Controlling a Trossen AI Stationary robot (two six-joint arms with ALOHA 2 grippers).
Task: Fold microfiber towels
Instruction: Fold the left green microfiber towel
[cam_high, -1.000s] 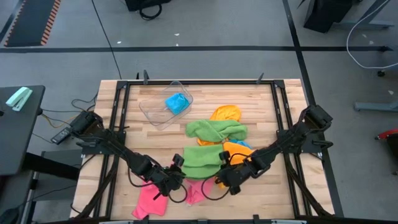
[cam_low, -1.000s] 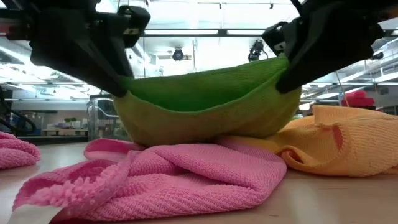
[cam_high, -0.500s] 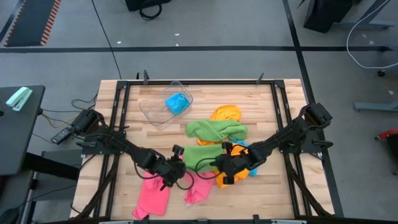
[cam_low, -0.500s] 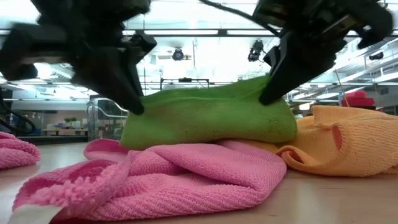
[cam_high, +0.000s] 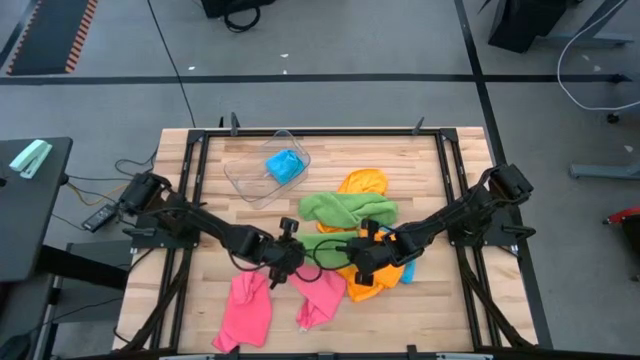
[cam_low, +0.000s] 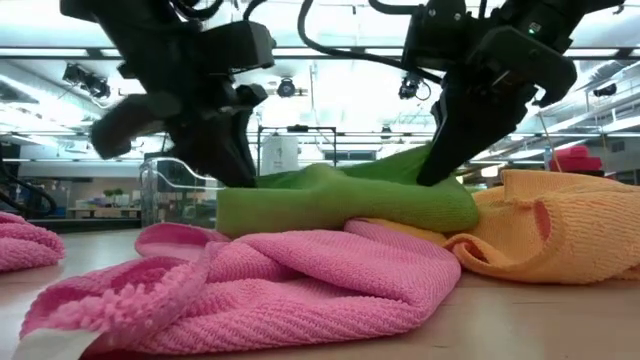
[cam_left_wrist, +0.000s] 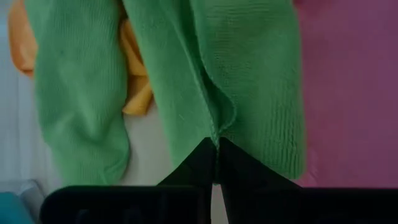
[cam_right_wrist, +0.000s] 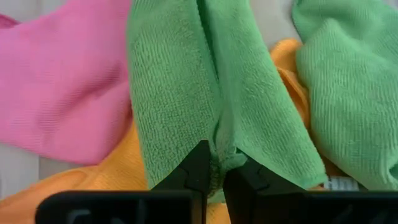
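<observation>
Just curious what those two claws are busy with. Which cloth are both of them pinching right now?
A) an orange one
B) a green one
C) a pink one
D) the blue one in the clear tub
B: the left gripper and right gripper each pinch an edge of the same green towel, which lies over pink and orange ones.

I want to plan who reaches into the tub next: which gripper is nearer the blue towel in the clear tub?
Left. The left gripper sits below the blue towel, slightly to its right. The right gripper is farther right, beyond the green towel both grippers pinch.
</observation>
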